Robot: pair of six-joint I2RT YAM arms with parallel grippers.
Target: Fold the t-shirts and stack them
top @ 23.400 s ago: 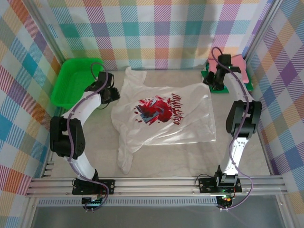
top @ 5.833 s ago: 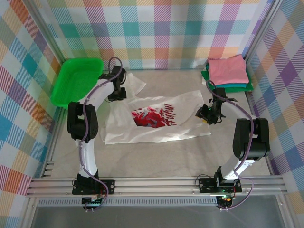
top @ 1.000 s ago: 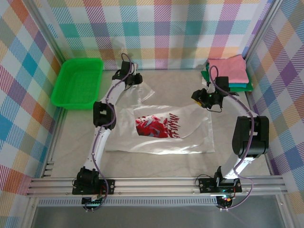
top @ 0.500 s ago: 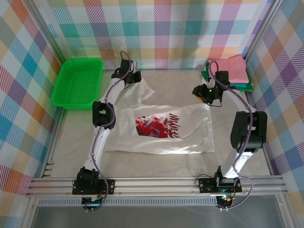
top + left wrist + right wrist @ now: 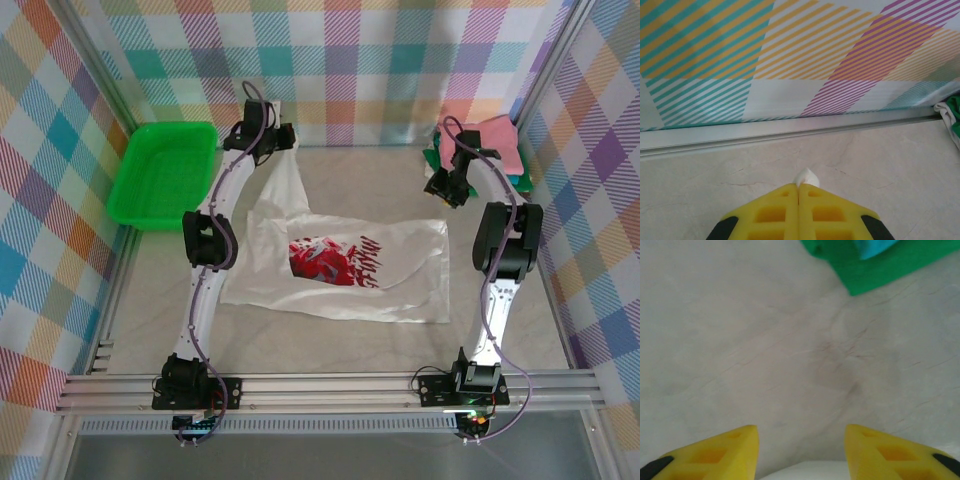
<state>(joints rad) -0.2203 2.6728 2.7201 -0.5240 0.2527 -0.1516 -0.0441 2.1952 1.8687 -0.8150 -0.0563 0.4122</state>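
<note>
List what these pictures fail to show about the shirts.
Left wrist view: the left gripper, shut, hides all of the white shirt but one pinched tip.
Top view: the right arm covers part of the folded stack; its lower layers cannot be counted.
Right wrist view: the green shirt is blurred and cut off by the top edge.
Top view: the lettering in the print is too small to read.

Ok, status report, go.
Left gripper shut on white shirt, corner lifted by back wall. Right gripper open over table. Folded stack just beyond it.
</note>
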